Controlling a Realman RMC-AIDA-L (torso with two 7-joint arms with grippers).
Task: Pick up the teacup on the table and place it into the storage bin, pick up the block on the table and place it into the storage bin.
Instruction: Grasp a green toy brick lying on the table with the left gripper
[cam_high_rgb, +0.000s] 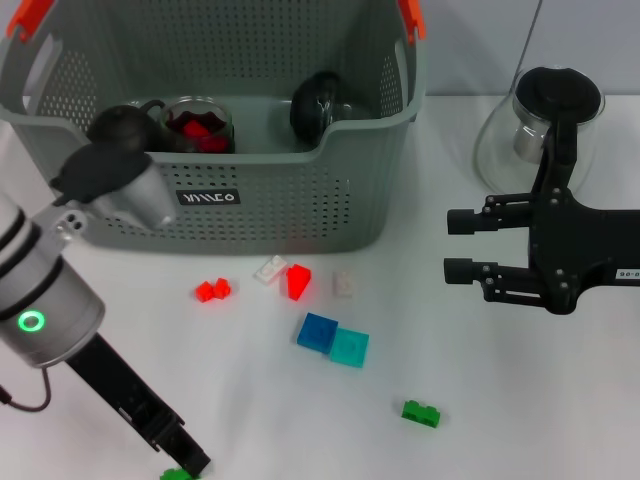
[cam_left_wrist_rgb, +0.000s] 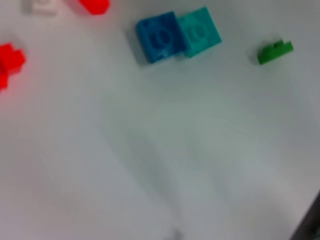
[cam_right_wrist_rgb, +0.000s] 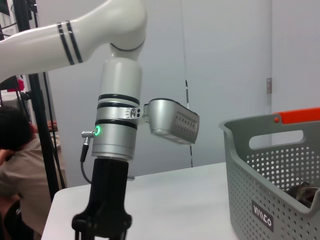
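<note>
Head view: the right gripper (cam_high_rgb: 447, 246) hovers open and empty right of the storage bin (cam_high_rgb: 300, 215); the left gripper (cam_high_rgb: 190, 462) seemingly touches a green block (cam_high_rgb: 176, 474), jaws unclear.

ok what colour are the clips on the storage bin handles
Orange, on the grey storage bin; the head view shows the clips best.

Grey perforated storage bin (cam_high_rgb: 300, 210) stood upright at the table's far side, orange clips on its handles, small black label on the front wall. Inside lay dark teacups (cam_high_rgb: 318, 105), one beside a glass cup of red pieces. Loose blocks lay on the table before the bin: red (cam_high_rgb: 298, 282), blue (cam_high_rgb: 317, 332) touching teal (cam_high_rgb: 350, 348), green (cam_high_rgb: 421, 412) apart.
</note>
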